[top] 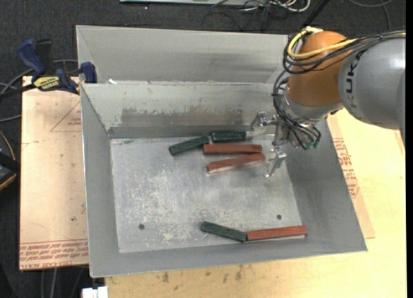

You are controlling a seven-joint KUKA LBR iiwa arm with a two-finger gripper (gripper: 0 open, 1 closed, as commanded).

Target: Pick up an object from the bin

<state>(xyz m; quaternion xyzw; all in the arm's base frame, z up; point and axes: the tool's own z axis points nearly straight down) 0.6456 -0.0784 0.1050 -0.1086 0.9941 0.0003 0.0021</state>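
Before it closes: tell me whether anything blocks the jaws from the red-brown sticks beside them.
Nothing visible does. The jaws stand open at the right ends of the two red-brown sticks, nothing between.

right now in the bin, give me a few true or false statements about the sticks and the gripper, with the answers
1. The gripper is at the right end of the back group of sticks. True.
2. A dark green stick and a red stick lie end to end near the front wall. True.
3. The gripper holds a stick lifted off the floor. False: it looks open, and every stick lies on the bin floor.
4. Every stick in the back group is red. False: two dark green ones lie there beside two red-brown ones.
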